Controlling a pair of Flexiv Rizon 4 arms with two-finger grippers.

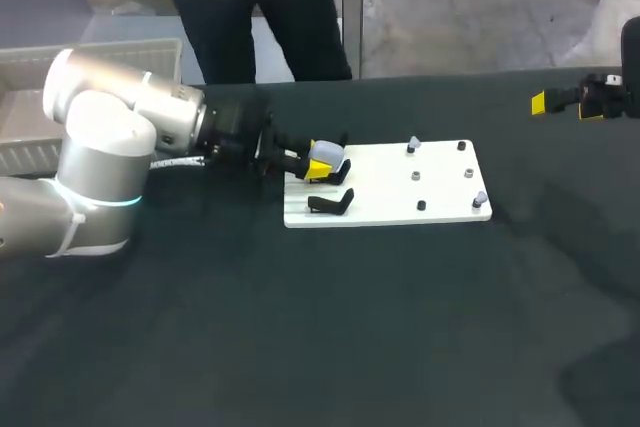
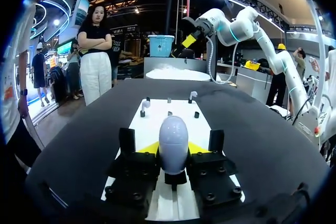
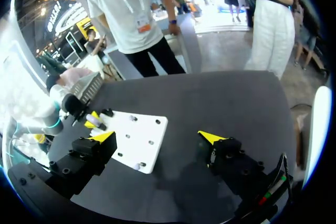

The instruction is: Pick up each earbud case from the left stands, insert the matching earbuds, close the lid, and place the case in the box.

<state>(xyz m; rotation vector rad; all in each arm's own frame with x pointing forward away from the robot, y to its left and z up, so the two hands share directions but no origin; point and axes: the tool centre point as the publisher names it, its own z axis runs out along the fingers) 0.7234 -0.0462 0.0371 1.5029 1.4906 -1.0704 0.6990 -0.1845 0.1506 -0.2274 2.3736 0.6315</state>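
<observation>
A pale lavender earbud case (image 1: 325, 153) (image 2: 173, 142) stands upright at the middle black stand on the left end of the white board (image 1: 400, 187). My left gripper (image 1: 322, 165) (image 2: 173, 149) is shut on it, one yellow tip touching each side. The front stand (image 1: 332, 203) is bare. Small earbuds sit on pegs (image 1: 413, 145) (image 1: 480, 199) at the board's right end, seen ahead of the case as two pale pieces (image 2: 144, 106) (image 2: 192, 96). My right gripper (image 1: 565, 105) (image 3: 157, 137) hovers open at the table's far right, well away from the board (image 3: 142, 135).
A pale bin (image 1: 30, 97) stands at the back left, behind my left arm (image 1: 110, 167). Several small dark pegs (image 1: 421, 205) dot the board's right half. Dark tabletop (image 1: 350, 327) stretches in front of the board.
</observation>
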